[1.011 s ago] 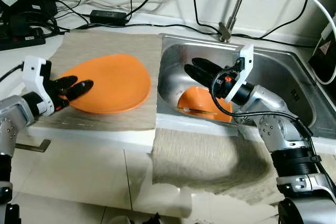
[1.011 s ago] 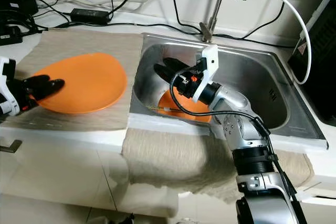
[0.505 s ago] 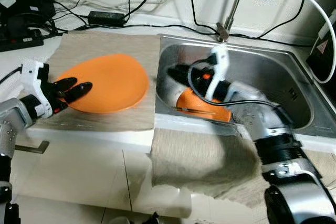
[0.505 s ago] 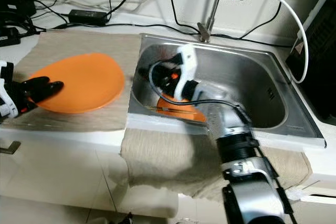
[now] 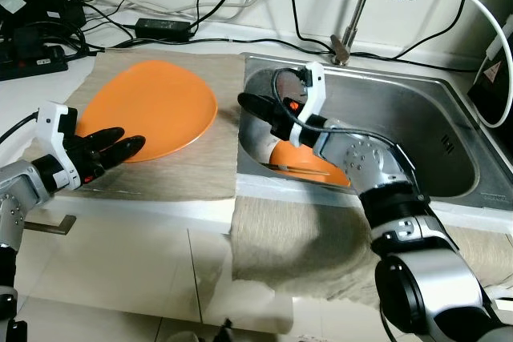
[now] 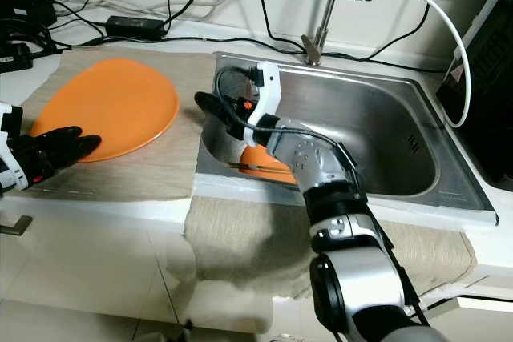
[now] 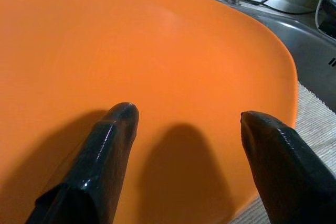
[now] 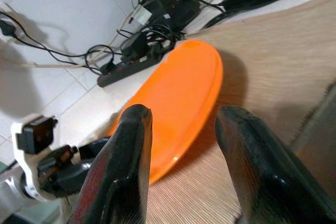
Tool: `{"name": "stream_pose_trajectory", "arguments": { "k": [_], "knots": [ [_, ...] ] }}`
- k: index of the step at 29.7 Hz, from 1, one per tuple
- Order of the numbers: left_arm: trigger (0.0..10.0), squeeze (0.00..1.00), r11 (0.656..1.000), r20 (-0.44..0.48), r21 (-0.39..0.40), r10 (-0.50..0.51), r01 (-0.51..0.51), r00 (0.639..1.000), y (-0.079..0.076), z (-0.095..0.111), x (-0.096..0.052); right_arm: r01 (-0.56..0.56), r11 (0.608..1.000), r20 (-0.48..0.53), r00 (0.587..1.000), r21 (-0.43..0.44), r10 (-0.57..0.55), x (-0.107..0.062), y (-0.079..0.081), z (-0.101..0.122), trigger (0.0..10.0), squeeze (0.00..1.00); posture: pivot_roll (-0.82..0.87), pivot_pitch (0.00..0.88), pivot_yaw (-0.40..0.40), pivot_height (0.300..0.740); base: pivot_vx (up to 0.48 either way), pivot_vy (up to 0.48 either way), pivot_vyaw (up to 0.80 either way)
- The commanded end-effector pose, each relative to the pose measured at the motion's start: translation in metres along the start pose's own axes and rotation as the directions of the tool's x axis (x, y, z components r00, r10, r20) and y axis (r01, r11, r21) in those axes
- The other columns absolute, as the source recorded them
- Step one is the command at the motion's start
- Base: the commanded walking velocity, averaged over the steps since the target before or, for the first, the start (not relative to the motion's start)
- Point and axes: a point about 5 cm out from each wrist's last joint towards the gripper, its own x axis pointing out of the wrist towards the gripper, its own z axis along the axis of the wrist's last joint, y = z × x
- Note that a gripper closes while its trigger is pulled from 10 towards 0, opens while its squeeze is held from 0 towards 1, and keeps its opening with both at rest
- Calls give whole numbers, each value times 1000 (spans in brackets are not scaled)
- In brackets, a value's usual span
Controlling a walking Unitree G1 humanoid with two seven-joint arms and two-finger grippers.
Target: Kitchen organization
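Left pincer (image 5: pixel 112 146) spread at orange plate (image 5: pixel 152 110) rim; right pincer (image 5: pixel 255 106) parted, empty, reaching from sink (image 5: pixel 433 130) to take it.

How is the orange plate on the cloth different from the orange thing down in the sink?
The orange plate lies in the open on the beige cloth, with the left gripper's open fingers over its near edge; the orange dish sits low in the steel sink, partly hidden behind the right arm. The plate looks wider and flatter, the dish rounder. Both are the same bright orange.

left gripper (image 5: pixel 120 146) at orange plate (image 5: pixel 152 110) edge | right gripper (image 5: pixel 250 105) over sink (image 5: pixel 449 130)
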Motion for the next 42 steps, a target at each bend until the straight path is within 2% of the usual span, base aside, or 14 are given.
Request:
{"name": "stream_pose_trajectory", "arguments": {
  "k": [1,4,5,9,10,11,12,20,26,32,33,34,35,42],
  "knots": [
    [10000,0,997,-127,-82,-6,-4,992,-2,-33,3,27,999,3,1000,25,-27,-1,-4,2,10000,0,-43,0,-76,740,0,0,0],
    [10000,0,997,-129,-81,-11,1,992,-3,-33,3,58,997,-13,998,51,-57,5,-7,-4,10000,129,-44,0,-77,740,0,0,0],
    [10000,0,997,-129,-80,-14,4,992,-3,-33,4,64,995,-15,998,70,-63,8,-7,-6,10000,1000,-44,0,-78,740,0,0,0],
    [10000,0,997,-130,-82,-23,13,991,-4,-34,4,88,992,-34,996,86,-85,20,-4,-12,10000,1000,-42,0,-80,740,0,0,0],
    [10000,0,996,-130,-83,-25,14,991,-4,-35,3,90,992,-34,996,92,-88,23,-2,-13,10000,620,-42,0,-80,740,0,0,0],
    [10000,0,996,-131,-83,-26,15,991,-5,-35,3,91,991,-32,996,98,-88,24,-2,-13,10000,620,-43,0,-80,740,0,0,0],
    [10000,0,996,-132,-84,-27,16,991,-5,-35,3,69,990,-19,998,126,-67,29,2,-12,10000,0,-42,0,-82,740,0,0,0],
    [10000,0,996,-136,-87,-28,16,990,-5,-37,2,63,992,-48,997,111,-58,41,11,-17,10000,0,-41,0,-86,740,0,0,0],
    [10000,0,996,-138,-91,-34,21,990,-7,-39,0,146,986,-125,983,75,-136,45,10,-32,10000,0,-38,0,-95,740,0,0,0],
    [10000,0,995,-140,-94,-34,21,989,-8,-40,-1,85,986,-106,992,146,-70,49,16,-35,10000,0,-36,0,-98,740,0,0,0],
    [10000,0,995,-140,-95,-34,21,990,-8,-41,-1,50,981,-77,996,187,-36,49,18,-32,3451,0,-36,0,-98,740,0,0,0],
    [10000,0,995,-140,-95,-34,21,990,-8,-41,-1,50,981,-77,996,187,-36,49,18,-32,3451,0,-36,0,-98,740,0,0,0],
    [10000,0,995,-141,-95,-34,21,989,-8,-41,-1,37,980,-69,997,198,-23,49,18,-32,0,0,-36,0,-98,740,0,0,0],
    [10000,0,995,-141,-94,-38,25,989,-9,-40,0,1,975,-81,997,223,18,47,18,-35,0,0,-38,0,-97,740,0,0,0]
  ]
}}
